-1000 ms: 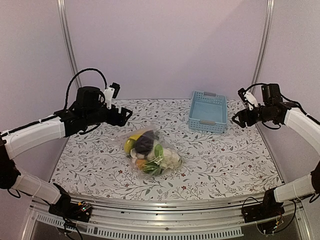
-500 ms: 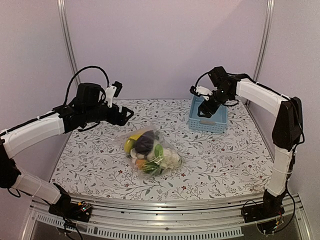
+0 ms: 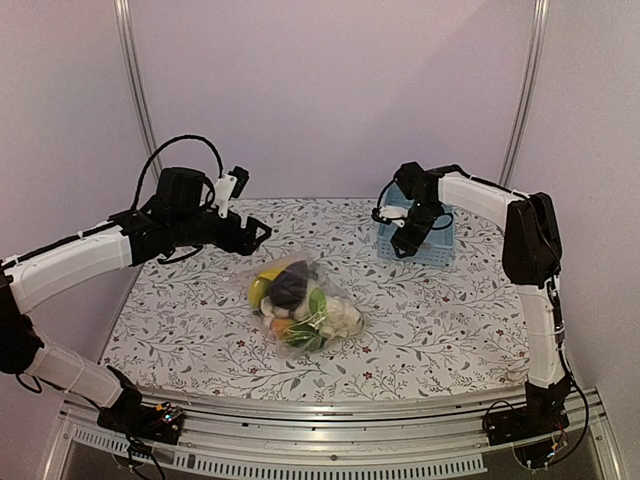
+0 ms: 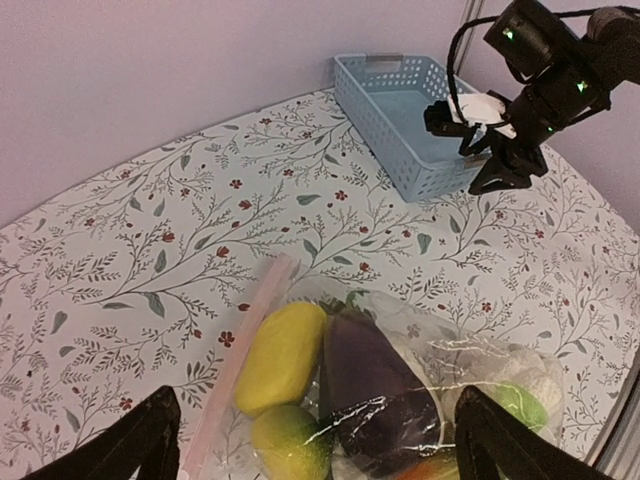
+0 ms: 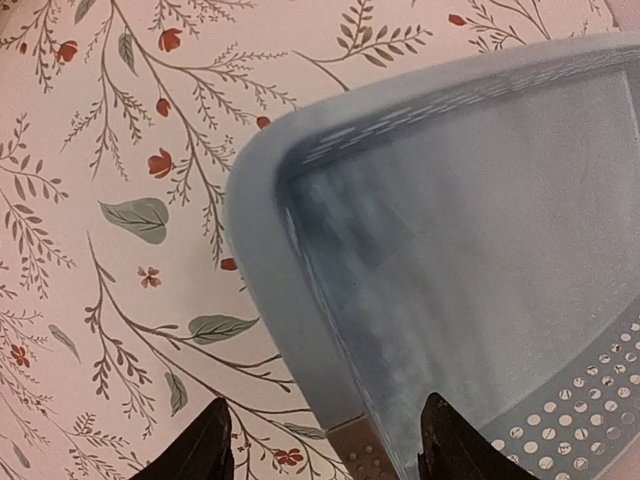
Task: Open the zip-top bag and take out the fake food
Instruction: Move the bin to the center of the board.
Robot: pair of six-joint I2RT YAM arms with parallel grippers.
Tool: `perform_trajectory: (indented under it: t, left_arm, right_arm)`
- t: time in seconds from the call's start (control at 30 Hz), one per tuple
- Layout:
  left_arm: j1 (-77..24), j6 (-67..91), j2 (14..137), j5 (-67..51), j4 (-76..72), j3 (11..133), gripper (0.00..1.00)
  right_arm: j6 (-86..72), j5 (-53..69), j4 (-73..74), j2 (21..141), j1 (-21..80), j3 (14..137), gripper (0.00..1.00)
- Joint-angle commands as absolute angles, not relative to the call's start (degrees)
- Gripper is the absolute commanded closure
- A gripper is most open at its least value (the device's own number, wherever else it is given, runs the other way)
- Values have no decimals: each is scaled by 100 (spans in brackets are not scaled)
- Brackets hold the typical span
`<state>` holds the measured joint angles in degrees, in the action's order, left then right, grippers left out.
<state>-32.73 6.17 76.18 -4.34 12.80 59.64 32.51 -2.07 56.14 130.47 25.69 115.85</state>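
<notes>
The clear zip-top bag point(image 3: 303, 300) lies at the table's middle with the fake food inside. The left wrist view shows its pink zip strip point(image 4: 238, 365), a yellow piece point(image 4: 285, 352), a dark purple eggplant point(image 4: 375, 385) and a green piece point(image 4: 290, 445). My left gripper point(image 3: 262, 232) hovers above and behind the bag's left end, jaws wide open and empty point(image 4: 315, 445). My right gripper point(image 3: 404, 242) hangs over the front end of the light-blue basket point(image 3: 440, 240). It is open, and the basket's rim point(image 5: 275, 300) passes between its fingers without touching them.
The basket point(image 4: 400, 130) stands at the back right of the flowered table point(image 3: 450, 320), and nothing shows inside it. The right arm arches over it from the right. Purple walls and metal posts close in the back and sides.
The right arm has swung in from the far right to the basket's front end, its jaws narrowing a little. The left gripper has edged slightly right. The bag has not moved.
</notes>
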Motion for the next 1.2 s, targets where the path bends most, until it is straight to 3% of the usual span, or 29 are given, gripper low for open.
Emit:
perform_trajectory:
  t: [0.0,0.23,0.37,0.6,0.8,0.97,1.07,1.17]
  left_arm:
    - [-3331,679,7666,-582,1377,6100,7]
    - [-3335,778,7662,-695,1380,6106,8]
    - [-3331,820,7721,-770,1423,6149,8]
    - [-3331,886,7892,-387,1580,6214,8]
    - [-3153,1466,8277,621,2012,6384,5]
    - [-2533,2272,8756,359,2261,6515,6]
    - [-1998,2707,9175,-392,2405,6676,12]
    - [-1565,2922,9474,-1279,2340,6743,30]
  right_arm:
    - [3625,-67,6162,12905,2587,11227,42]
    - [4295,201,6528,11394,2632,9297,51]
    - [4682,485,6851,10316,2660,8325,51]
    - [4516,761,6937,9460,2768,7200,50]
    - [4532,951,6965,9248,2764,7290,50]
    - [4368,1383,6906,9348,2762,8001,50]
    - [3992,1319,6375,9586,2764,8290,51]
    - [3707,1096,5892,10022,2724,8541,51]
